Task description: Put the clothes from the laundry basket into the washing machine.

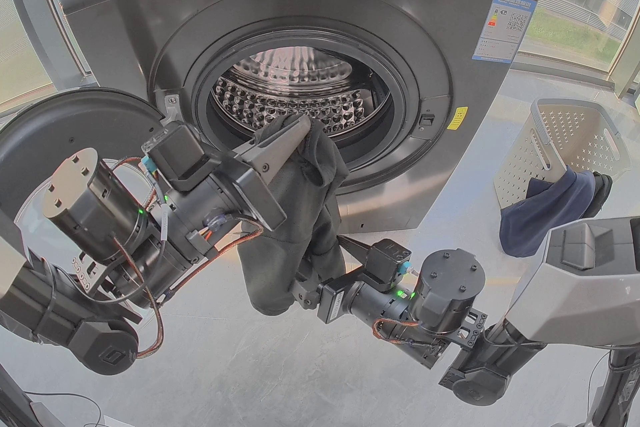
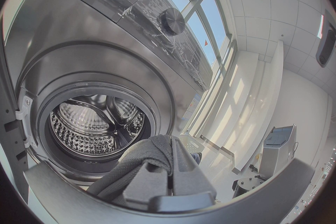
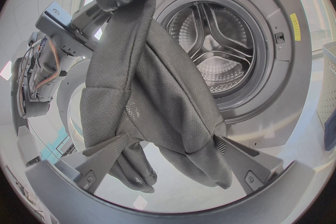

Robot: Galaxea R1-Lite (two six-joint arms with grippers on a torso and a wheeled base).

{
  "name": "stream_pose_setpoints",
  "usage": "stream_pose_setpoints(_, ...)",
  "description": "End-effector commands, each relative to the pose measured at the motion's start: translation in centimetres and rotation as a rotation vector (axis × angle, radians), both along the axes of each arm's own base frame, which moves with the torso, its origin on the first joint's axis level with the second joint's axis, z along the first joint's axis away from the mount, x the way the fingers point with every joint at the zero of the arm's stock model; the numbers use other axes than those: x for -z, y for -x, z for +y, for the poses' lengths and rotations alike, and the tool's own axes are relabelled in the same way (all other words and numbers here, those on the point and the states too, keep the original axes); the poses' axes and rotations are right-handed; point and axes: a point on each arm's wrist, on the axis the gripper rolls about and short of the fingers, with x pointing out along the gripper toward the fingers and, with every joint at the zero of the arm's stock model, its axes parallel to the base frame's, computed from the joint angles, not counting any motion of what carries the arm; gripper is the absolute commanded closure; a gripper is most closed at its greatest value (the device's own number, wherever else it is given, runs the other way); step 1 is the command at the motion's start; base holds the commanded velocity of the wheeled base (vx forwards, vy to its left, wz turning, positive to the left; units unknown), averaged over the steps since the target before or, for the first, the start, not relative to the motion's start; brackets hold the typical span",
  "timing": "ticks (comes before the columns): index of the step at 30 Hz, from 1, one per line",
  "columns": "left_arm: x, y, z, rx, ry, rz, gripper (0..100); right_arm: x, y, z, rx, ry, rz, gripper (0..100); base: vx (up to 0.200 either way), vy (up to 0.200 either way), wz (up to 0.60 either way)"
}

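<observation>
Left gripper (image 1: 301, 123) clamped on grey garment (image 1: 293, 228) at frame centre, right gripper (image 1: 323, 271) lower centre, spread wide around its hanging end.

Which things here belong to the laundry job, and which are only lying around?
Job:
grey garment
left pincer, shut on it
right pincer, open
washing machine, door open
laundry basket
blue garment hanging from it

Only around:
white scrap on the floor
window
</observation>
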Motion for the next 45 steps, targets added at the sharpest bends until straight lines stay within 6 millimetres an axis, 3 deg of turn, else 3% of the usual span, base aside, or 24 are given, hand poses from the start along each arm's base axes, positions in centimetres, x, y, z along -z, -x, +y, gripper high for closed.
stream_pose_setpoints(1, -0.4, 0.5, 0.2, 0.005, 0.007, -0.009, 100, 0.1, -0.4, -0.3, 0.013, 0.002, 0.002, 0, 0.000, 0.000, 0.00)
stream_pose_setpoints(9, 0.0, 0.6, 0.7, -0.001, -0.004, 0.001, 100, -0.2, -1.4, -1.9, 0.056, -0.009, 0.008, 0, 0.000, 0.000, 0.00)
stream_pose_setpoints(16, 0.4, 0.1, 1.0, -0.020, -0.012, 0.011, 100, -1.6, 0.7, -3.8, 0.043, -0.010, 0.021, 0, 0.000, 0.000, 0.00)
stream_pose_setpoints(31, 0.9, -0.5, 0.5, -0.020, -0.021, 0.024, 100, -2.0, 2.4, -3.2, -0.016, -0.028, 0.033, 0, 0.000, 0.000, 0.00)
stream_pose_setpoints(35, 0.9, -0.6, 0.6, -0.023, -0.021, 0.024, 100, -2.1, 3.4, -2.8, -0.107, -0.051, 0.065, 0, 0.000, 0.000, 0.00)
stream_pose_setpoints(45, 0.6, -0.8, 0.6, -0.027, -0.012, 0.013, 100, -3.4, 4.7, -4.4, -0.166, -0.098, 0.095, 0, 0.000, 0.000, 0.00)
